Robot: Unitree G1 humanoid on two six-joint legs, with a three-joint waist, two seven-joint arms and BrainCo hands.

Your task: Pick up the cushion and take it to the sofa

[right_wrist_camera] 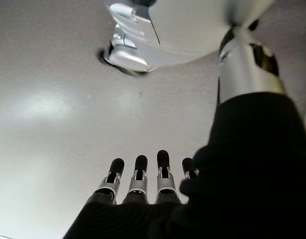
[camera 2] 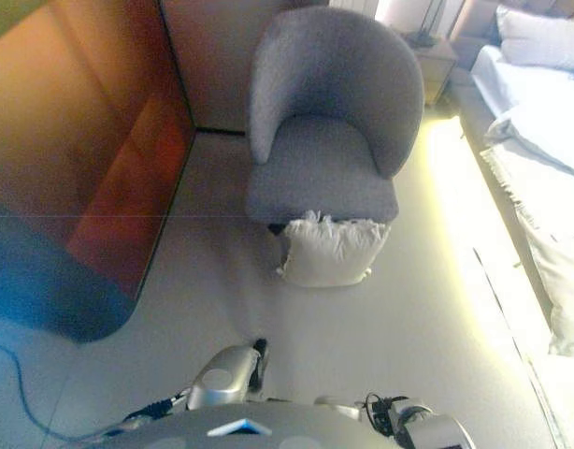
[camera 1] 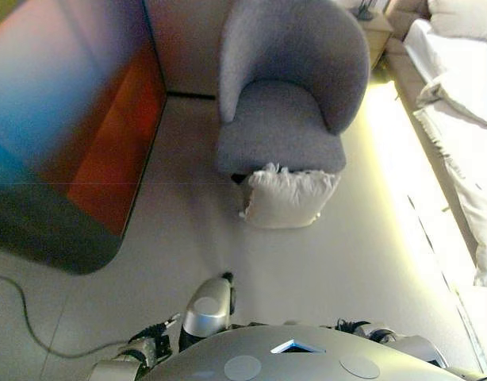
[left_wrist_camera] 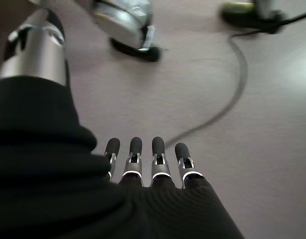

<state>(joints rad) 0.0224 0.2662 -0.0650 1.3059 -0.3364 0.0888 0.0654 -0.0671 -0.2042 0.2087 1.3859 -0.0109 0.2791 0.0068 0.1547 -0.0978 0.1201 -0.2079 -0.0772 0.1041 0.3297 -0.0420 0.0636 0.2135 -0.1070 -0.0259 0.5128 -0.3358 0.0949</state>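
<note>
A white cushion (camera 1: pixel 287 197) with a frilled top edge stands on the pale floor, leaning against the front of a grey round-backed armchair (camera 1: pixel 283 119). The armchair's seat is bare. Both hands hang low at my sides, well short of the cushion. My left hand (left_wrist_camera: pixel 158 194) shows in the left wrist view with straight fingers (left_wrist_camera: pixel 158 154) over bare floor, holding nothing. In the right wrist view my right hand (right_wrist_camera: pixel 138 199) is likewise open, its fingers (right_wrist_camera: pixel 162 164) straight above the floor.
A tall glossy reddish-brown cabinet (camera 1: pixel 69 119) fills the left side. A bed with white bedding (camera 1: pixel 458 95) runs along the right, with a small nightstand (camera 1: pixel 376 32) by its far end. Pale floor (camera 1: pixel 188 238) lies between me and the cushion.
</note>
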